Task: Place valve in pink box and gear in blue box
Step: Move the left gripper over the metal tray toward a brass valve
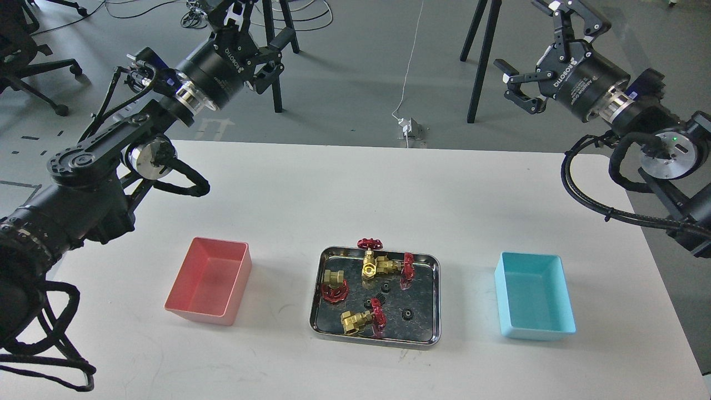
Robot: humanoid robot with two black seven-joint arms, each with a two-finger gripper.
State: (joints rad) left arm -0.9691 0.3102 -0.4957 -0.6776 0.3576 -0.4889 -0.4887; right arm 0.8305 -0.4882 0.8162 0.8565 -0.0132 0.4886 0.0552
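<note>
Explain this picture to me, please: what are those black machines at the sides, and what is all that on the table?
You are looking through a camera in a robot's head, forward and down at a white table. The two black machines are its own arms. Each ends in a gripper with two fingers: the left gripper and the right gripper. Both are raised above the far side of the table, open, holding nothing.

In the middle lies a shiny steel tray. In it are small brass valves with red handwheels, such as this valve, and tiny black toothed wheels, such as this gear. Left of the tray stands a pink box, right of it a blue box. Both look empty. Valves go in pink, gears in blue.
</note>
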